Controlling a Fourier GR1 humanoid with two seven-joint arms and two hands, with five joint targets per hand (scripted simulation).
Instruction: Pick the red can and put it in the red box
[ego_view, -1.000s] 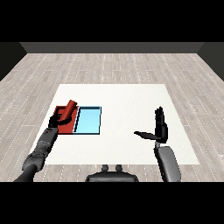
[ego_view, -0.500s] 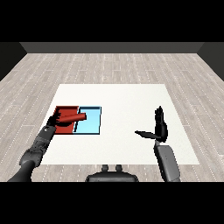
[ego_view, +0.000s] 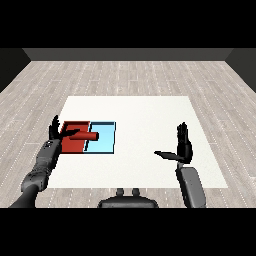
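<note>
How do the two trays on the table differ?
The red tray lies nearer the left hand; the light blue tray sits beside it, toward the table's middle. The red can lies on its side across their shared edge, mostly over the red one. Both are flat rectangles of similar size.

One white surface (ego_view: 140, 110) carries two trays side by side — one red tray (ego_view: 75, 145) and one light blue tray (ego_view: 106, 142). One red can (ego_view: 86, 136) lies across them on its side. Two black hands show — the left hand (ego_view: 55, 131) and the right hand (ego_view: 183, 146) — each on a grey forearm.
</note>
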